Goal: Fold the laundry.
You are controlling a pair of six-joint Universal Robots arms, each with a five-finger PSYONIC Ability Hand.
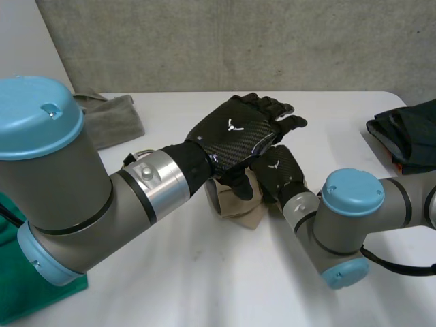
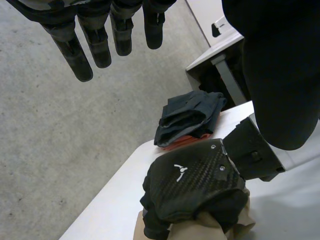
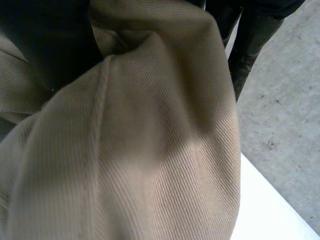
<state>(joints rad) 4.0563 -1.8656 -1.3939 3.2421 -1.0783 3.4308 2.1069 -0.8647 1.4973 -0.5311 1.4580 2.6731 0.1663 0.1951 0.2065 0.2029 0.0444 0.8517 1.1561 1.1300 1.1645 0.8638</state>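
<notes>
Tan cloth [image 3: 165,150], finely ribbed, one piece: bunched into a small heap on the white counter [image 1: 204,272], directly under the right robot hand [image 2: 192,185], whose fingers are curled down over it and clamped on its upper folds.

Just above that, the left robot hand [image 1: 235,133] is held, fingers [image 2: 95,45] straight and apart, nothing gripped.

Dark folded garment [image 2: 190,117]: lying beyond the right robot hand, well apart from it, near the counter edge.

Grey towel [image 1: 112,119]: laid beyond the left robot hand, well apart from it.

Risks, as judged:
- Only a corner and some edge of the tan cloth are exposed. A lift from this grip would likely raise a wad rather than a flat panel, and creases would be folded in.
- The two robot hands are stacked closely, so a descent by the left robot hand could be met by the back of the right.
- A shallow hold on thick fabric could be lost partway, and the cloth dropped crumpled.
</notes>
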